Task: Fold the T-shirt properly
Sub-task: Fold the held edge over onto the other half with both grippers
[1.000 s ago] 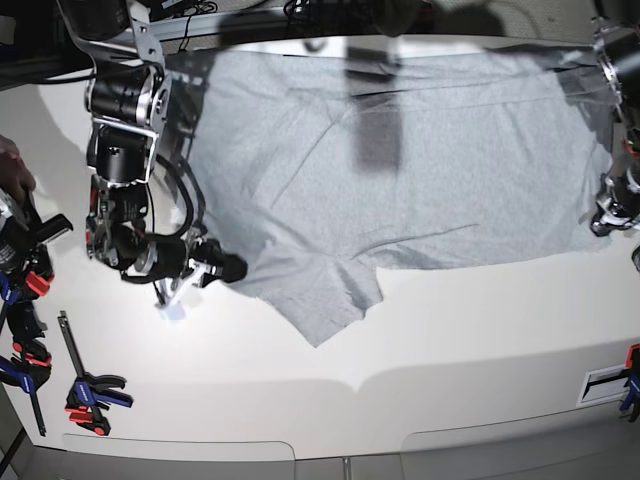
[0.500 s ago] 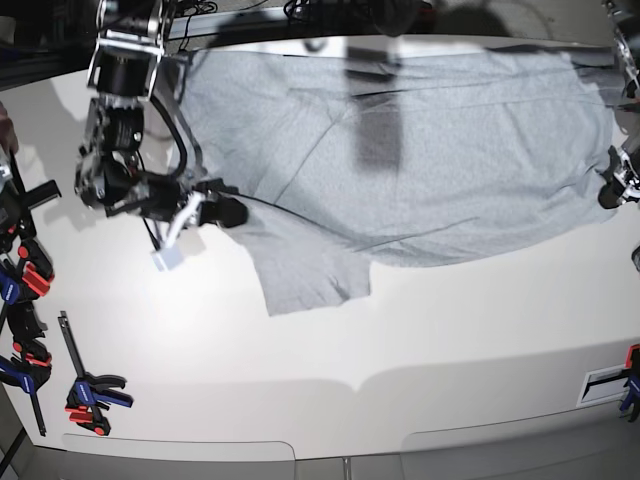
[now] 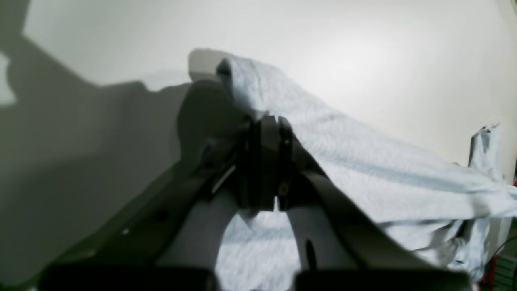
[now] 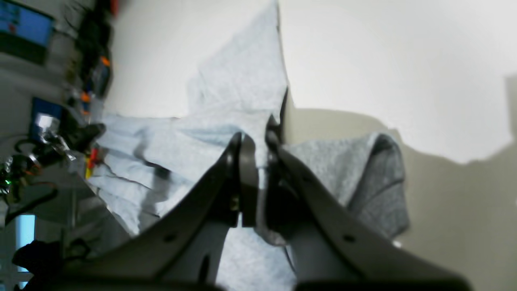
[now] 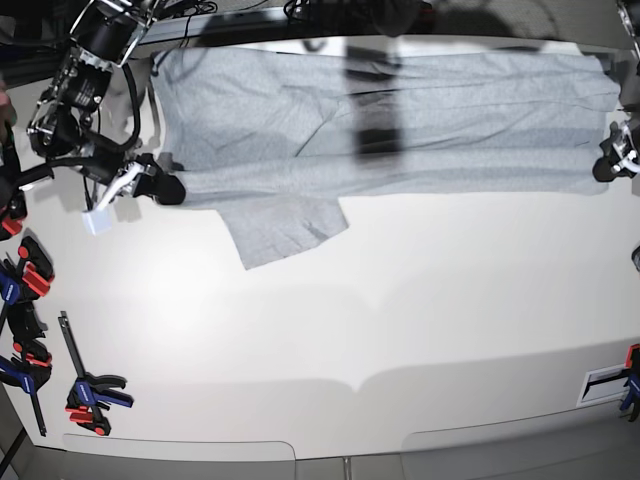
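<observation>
The light heather-grey T-shirt (image 5: 400,130) lies stretched across the near part of the white table, plain side up, one sleeve (image 5: 285,225) hanging away from me. My right gripper (image 5: 168,188) is shut on its far left edge; the right wrist view shows cloth (image 4: 238,117) pinched in the gripper (image 4: 258,141). My left gripper (image 5: 607,165) is shut on the far right edge; in the left wrist view the cloth (image 3: 363,157) drapes from the closed gripper (image 3: 266,125). No lettering shows.
Several red-and-blue clamps (image 5: 85,395) lie and hang along the left table edge. A small white tag (image 5: 97,221) hangs by the right arm. A label (image 5: 605,383) and clamp sit at the front right corner. Cables and electronics line the near edge.
Both grippers have pulled the shirt's far edge toward me. The cloth is now tauter, and the sleeve has moved up and left.
</observation>
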`<state>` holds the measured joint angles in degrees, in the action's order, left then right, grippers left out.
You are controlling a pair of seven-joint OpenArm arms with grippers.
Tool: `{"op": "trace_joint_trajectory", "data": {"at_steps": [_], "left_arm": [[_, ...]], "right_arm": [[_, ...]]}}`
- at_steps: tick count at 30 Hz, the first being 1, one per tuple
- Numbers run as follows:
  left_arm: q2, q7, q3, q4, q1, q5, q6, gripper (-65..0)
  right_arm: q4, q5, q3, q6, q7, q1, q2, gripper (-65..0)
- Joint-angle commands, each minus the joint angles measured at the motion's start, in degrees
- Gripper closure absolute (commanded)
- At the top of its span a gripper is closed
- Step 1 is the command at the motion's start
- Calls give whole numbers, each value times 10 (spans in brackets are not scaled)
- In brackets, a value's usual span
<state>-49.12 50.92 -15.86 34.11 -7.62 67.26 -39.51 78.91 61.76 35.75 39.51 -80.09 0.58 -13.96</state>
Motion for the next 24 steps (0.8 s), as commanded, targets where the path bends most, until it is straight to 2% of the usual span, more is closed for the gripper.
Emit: {"op": "trace_joint_trajectory", "data": {"at_steps": [1, 7, 11, 13, 18, 24], "left_arm": [[-24, 2, -12, 9, -6, 12, -5, 0], [-24, 78, -78, 12, -6, 25, -5, 0], [-24, 123, -116, 12, 14, 60, -5, 0], [-24, 122, -123, 12, 34, 68, -5, 0], [-23, 81, -123, 12, 77, 67, -5, 0], [-23, 64, -123, 13, 83, 67, -5, -15]], "right_arm": [[11, 15, 3, 5, 11, 5, -8, 0], [11, 15, 2, 5, 3, -2, -8, 0], [11, 14, 2, 5, 1, -2, -8, 0], [11, 14, 2, 5, 1, -2, -8, 0], [11, 8, 2, 5, 1, -2, -8, 0], [11, -29, 2, 5, 6, -2, -8, 0]]}}
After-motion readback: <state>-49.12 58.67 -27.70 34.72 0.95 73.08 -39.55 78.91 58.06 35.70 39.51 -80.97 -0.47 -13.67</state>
